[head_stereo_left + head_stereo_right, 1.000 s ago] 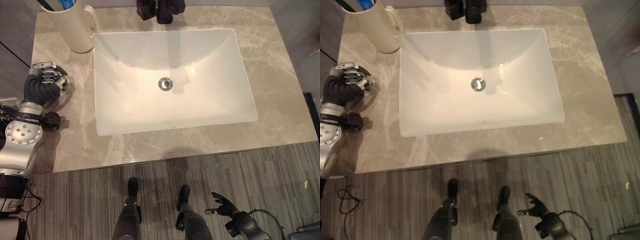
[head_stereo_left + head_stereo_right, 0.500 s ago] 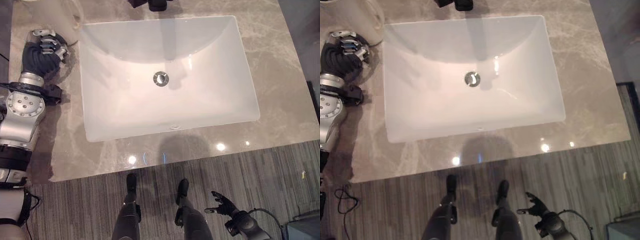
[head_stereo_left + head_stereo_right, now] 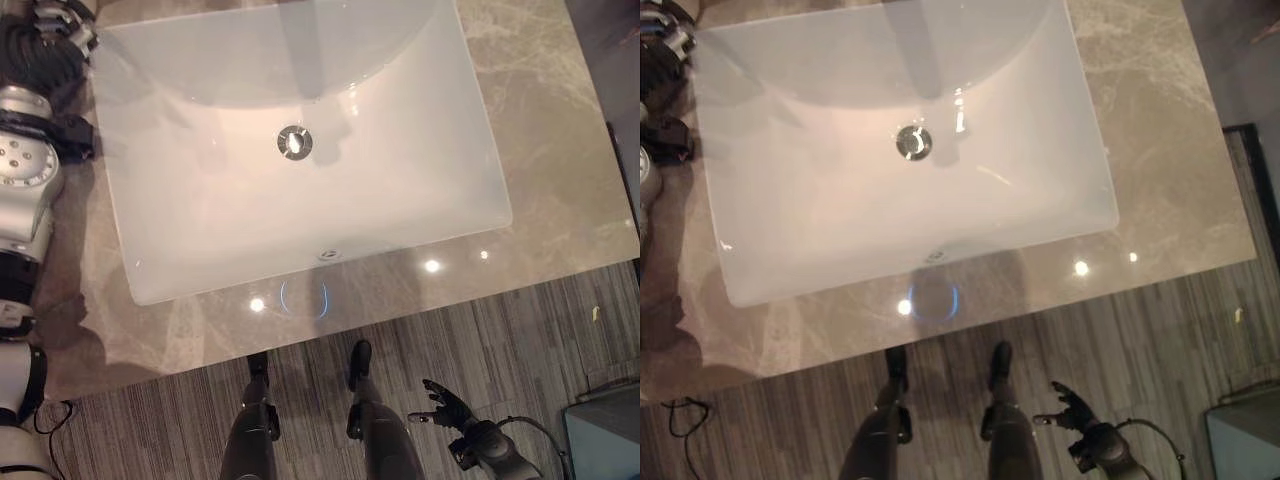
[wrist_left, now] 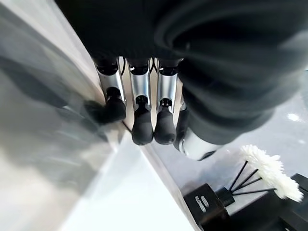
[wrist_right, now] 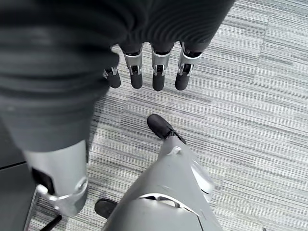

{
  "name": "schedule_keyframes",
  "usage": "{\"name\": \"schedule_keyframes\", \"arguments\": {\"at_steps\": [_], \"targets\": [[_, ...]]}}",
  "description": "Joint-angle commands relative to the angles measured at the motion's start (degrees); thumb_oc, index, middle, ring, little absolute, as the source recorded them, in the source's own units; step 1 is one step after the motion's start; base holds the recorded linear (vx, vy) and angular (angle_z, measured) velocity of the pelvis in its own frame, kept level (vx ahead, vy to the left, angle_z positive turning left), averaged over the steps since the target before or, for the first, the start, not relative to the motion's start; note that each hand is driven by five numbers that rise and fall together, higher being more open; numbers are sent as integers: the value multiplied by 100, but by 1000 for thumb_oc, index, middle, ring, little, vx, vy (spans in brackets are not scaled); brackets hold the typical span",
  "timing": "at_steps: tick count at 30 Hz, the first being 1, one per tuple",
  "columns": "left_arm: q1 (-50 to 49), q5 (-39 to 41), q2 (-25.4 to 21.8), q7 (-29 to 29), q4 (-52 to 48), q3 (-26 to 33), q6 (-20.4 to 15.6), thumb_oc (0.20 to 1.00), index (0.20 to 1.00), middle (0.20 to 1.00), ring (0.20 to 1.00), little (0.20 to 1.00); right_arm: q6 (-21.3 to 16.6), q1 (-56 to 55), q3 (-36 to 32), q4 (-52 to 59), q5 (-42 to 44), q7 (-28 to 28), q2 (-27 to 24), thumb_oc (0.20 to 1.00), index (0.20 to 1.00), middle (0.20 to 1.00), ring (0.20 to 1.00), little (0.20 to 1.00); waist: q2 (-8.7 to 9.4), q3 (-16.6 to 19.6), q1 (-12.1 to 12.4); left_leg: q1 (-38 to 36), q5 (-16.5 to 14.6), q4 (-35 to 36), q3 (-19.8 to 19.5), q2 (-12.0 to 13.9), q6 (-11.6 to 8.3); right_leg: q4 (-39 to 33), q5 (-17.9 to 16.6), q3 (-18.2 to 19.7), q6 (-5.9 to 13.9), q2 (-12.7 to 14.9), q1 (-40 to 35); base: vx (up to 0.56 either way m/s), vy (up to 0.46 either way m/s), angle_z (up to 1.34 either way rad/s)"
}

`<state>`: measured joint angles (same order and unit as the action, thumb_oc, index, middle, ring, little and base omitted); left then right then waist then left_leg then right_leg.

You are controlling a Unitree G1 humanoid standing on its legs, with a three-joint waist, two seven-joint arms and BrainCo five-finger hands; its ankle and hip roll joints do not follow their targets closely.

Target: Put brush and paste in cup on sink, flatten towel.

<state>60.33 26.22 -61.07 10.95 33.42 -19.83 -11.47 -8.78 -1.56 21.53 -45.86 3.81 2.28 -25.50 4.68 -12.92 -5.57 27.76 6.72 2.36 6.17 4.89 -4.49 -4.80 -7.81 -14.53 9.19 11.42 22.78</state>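
Left hand (image 3: pixel 55 25) at the far left corner of the marble bench (image 3: pixel 560 170), beside the white sink (image 3: pixel 300 190); fingers (image 4: pixel 139 120) curled downward in the left wrist view, gripping nothing visible, tips close to a pale sloping surface. Right hand (image 3: pixel 445 410) low over the striped floor (image 3: pixel 560 350), fingers (image 5: pixel 156 72) loosely spread, empty. Cup, brush, paste and towel nowhere visible, so impossible to place from here. Black diffuser bottle with black reeds and white flowers (image 4: pixel 226 197) just past the left fingers. Likely trouble: reaching blind along the far edge and knocking that bottle over, or misjudging the next grasp with the targets out of sight.
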Motion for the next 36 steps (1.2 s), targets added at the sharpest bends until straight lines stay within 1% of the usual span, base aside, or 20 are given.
{"name": "schedule_keyframes", "arguments": {"at_steps": [1,2,3,5,6,8,9,10,11,14,16,17,21,24,25,27,28,29,34,36], "targets": [[133,-32,-248,161,514,-120,-11,200,200,200,200,200,-94,-58,-75,105,235,-120,-231,1000,1000,1000,1000,1000,10,-127,-73,-207,58,141,15,16,40,16,-626,189,463,156,-244,9,-10,-4],[247,-4,-257,180,612,-191,-10,200,200,200,200,200,-97,-56,-64,97,259,-123,-239,1000,1000,1000,1000,1000,10,-133,-84,-193,63,149,5,23,32,6,-648,191,473,155,-232,95,-20,-4],[325,9,-262,181,686,-248,1,200,200,200,200,200,-102,-55,-55,110,283,-121,-245,1000,1000,1000,1000,1000,-17,-95,-90,-246,-58,194,-45,56,-18,-3,-567,220,522,123,-267,93,-22,-2],[469,25,-219,186,765,-352,-17,200,200,200,200,200,-119,-41,-44,100,327,-129,-227,1000,1000,1000,1000,1000,-13,-98,-91,-194,-52,203,-74,64,-23,-11,-565,215,523,121,-231,11,-17,-2],[487,51,-208,188,743,-366,-36,200,200,200,200,200,-125,-41,-31,103,345,-125,-212,1000,1000,1000,1000,1000,3,-124,-100,-103,86,174,-32,36,23,-18,-652,179,481,155,-165,-65,-9,-1],[368,132,-169,153,557,-327,-98,200,200,200,200,200,-139,-55,-16,67,356,-126,-180,1000,1000,1000,1000,1000,-20,-124,-92,-73,96,176,-52,29,14,-20,-632,162,478,168,-162,-17,-10,4],[144,157,-229,110,196,-230,-158,200,200,200,200,200,-140,-68,-23,66,332,-135,-175,1000,1000,1000,1000,1000,-38,-124,-72,-55,100,172,-73,16,13,-20,-629,162,476,180,-155,22,-13,6],[-611,51,-454,32,-369,207,-160,200,200,200,200,200,-155,-94,-73,-3,268,-137,-177,1000,1000,1000,1000,1000,-77,-103,-5,-13,102,161,-78,2,9,-20,-611,170,475,177,-130,0,0,0],[-905,-215,-772,-12,-473,414,-78,200,200,200,200,200,-167,-179,-142,26,214,-97,-212,1000,1000,1000,1000,1000,-83,-73,48,9,97,150,-81,18,7,-20,-538,149,459,160,-133,3,-34,-1],[-1060,-390,-1057,-125,-425,570,33,200,200,200,200,200,-151,-207,-191,-96,187,-61,-228,1000,1000,1000,1000,1000,-111,-42,116,11,115,157,-119,40,-19,-20,-499,70,458,160,-158,-8,-46,-2],[-1082,-489,-1126,-150,-433,586,77,200,200,200,200,200,-140,-192,-206,-139,184,-51,-225,1000,1000,1000,1000,1000,-122,-34,134,12,119,163,-135,46,-28,-20,-495,48,461,166,-175,0,-17,1],[-1108,-740,-1245,-176,-438,629,146,200,200,200,200,200,-132,-232,-209,-150,163,-1,-207,1000,1000,1000,1000,1000,-120,5,175,10,118,173,-160,53,-34,-20,-473,10,458,164,-204,3,-29,6],[-1026,-1043,-1269,-138,-244,606,231,200,200,200,200,200,-119,-252,-195,-182,167,51,-212,1000,1000,1000,1000,1000,-118,51,186,-23,120,191,-179,57,-48,-20,-440,-31,455,168,-242,-4,-9,12],[-627,-1481,-1206,-30,13,345,310,200,200,200,200,200,-105,-222,-169,-215,199,82,-193,1000,1000,1000,1000,1000,-101,107,154,-18,138,219,-184,67,-59,-20,-443,-47,461,168,-225,-11,-1,11],[-309,-1500,-1059,41,411,129,316,200,200,200,200,200,-120,-197,-162,-215,251,79,-204,1000,1000,1000,1000,1000,-83,137,118,-4,149,238,-178,80,-65,-20,-447,-47,461,165,-201,0,0,0],[-21,-1513,-954,105,710,-66,312,200,200,200,200,200,-127,-158,-140,-232,308,64,-214,1000,1000,1000,1000,1000,-80,157,65,5,161,253,-165,91,-72,-20,-469,-38,468,162,-179,-17,15,-1],[694,-1491,-745,164,1445,-578,348,200,200,200,200,200,-159,-105,-159,-255,459,27,-203,1000,1000,1000,1000,1000,-20,183,-33,26,168,264,-121,126,-74,-20,-540,10,487,141,-105,-34,29,-2],[748,-1484,-740,162,1469,-630,341,200,200,200,200,200,-159,-105,-167,-255,460,27,-189,1000,1000,1000,1000,1000,-9,180,-22,28,168,264,-121,126,-74,-20,-541,10,487,141,-103,-39,31,-3],[1741,-1416,-447,250,2487,-1209,356,200,200,200,200,200,-208,-234,-185,-386,665,38,-156,1000,1000,1000,1000,1000,110,221,-225,85,175,264,-33,169,-82,-20,-652,119,525,116,53,-17,30,-4],[1895,-1378,-394,285,2649,-1266,348,200,200,200,200,200,-200,-282,-200,-398,698,47,-154,1000,1000,1000,1000,1000,134,231,-257,104,176,264,-26,171,-84,-20,-676,130,534,116,78,-8,35,-11]]}}
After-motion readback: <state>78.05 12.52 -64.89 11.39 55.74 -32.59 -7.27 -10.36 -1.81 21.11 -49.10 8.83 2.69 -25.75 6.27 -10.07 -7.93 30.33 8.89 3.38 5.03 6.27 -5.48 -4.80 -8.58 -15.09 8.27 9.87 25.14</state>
